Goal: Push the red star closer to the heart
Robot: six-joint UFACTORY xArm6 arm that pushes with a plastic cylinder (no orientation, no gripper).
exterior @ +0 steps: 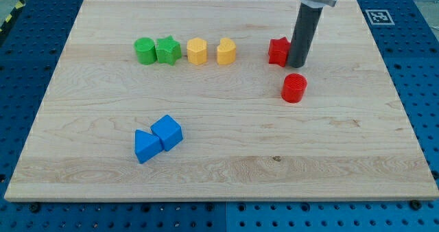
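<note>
The red star (278, 51) lies on the wooden board near the view's top, right of centre. My tip (298, 64) stands right against the star's right side, partly hiding it. The yellow heart (226, 51) lies to the star's left, with a gap between them. The rod rises from the tip to the view's top edge.
A red cylinder (293, 88) lies just below my tip. A yellow hexagon (197, 51), a green star (167, 51) and a green cylinder (145, 51) stand in a row left of the heart. Two blue blocks (167, 132) (145, 147) touch at lower left. The board's edge (219, 199) runs along the bottom.
</note>
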